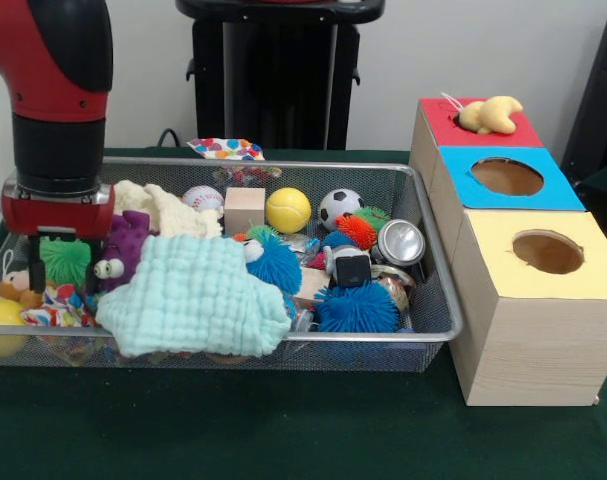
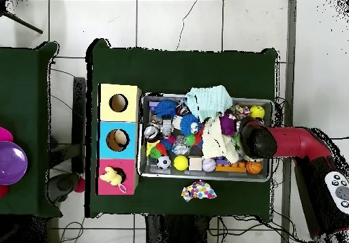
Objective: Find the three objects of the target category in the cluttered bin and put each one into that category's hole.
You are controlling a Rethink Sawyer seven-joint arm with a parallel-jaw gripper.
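The wire-mesh bin point(image 1: 283, 338) is crowded with toys; it also shows in the overhead view point(image 2: 142, 135). My gripper point(image 1: 63, 268) is open and lowered into the bin's left end, its fingers on either side of a green puffer ball point(image 1: 65, 260). In the overhead view the gripper point(image 2: 253, 139) is at the bin's right end. A small orange plush point(image 1: 15, 288) lies just left of it, partly hidden. A pale yellow plush point(image 1: 491, 115) lies on the wooden box's red face point(image 1: 445, 122), covering its hole; it also shows from overhead point(image 2: 110, 177).
A mint cloth point(image 1: 198, 300) covers the bin's front left. A purple googly-eyed toy point(image 1: 123, 250), blue puffer balls point(image 1: 355, 308), a yellow ball point(image 1: 288, 210), a soccer ball point(image 1: 339, 205), a wooden block point(image 1: 245, 210) and a can point(image 1: 400, 243) fill the rest. The blue-faced hole point(image 1: 506, 177) and the yellow-faced hole point(image 1: 548, 252) are open.
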